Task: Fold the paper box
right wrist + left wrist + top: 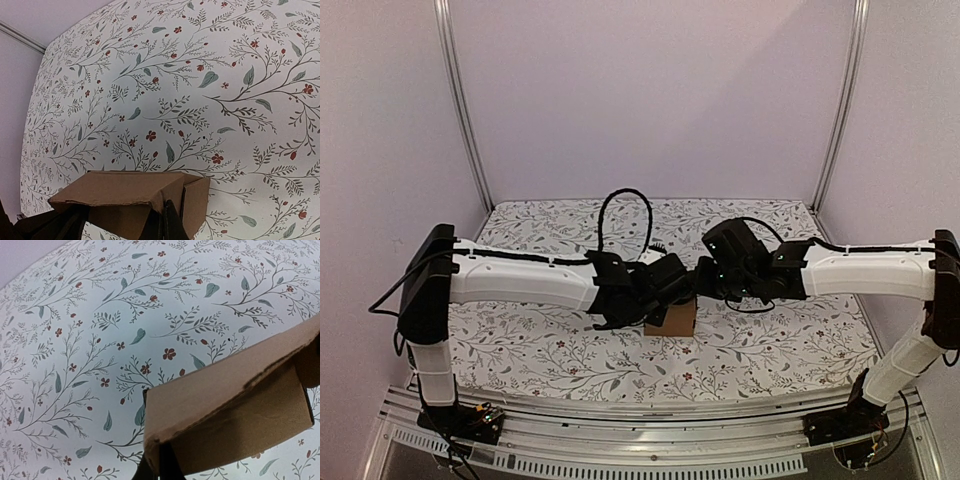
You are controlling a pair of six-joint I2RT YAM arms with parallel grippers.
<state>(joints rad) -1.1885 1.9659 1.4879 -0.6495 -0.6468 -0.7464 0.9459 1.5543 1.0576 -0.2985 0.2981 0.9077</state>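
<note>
The paper box [672,320], a small brown carton, stands on the flowered cloth at the middle of the table. Both arms reach in over it from either side. In the left wrist view the paper box [225,405] fills the lower right, one flap lying over its top with a ragged edge. My left gripper [155,467] is shut on the box's near corner wall. In the right wrist view the paper box [120,195] sits at the bottom, its top flaps partly folded in. My right gripper [166,225] is shut at the edge of an inner panel beside the right wall.
The flowered tablecloth [520,350] covers the table. Lilac walls and two metal posts [465,110] [840,110] close in the back and sides. An aluminium rail [650,430] runs along the near edge. A black cable loop [620,215] rises behind the left wrist.
</note>
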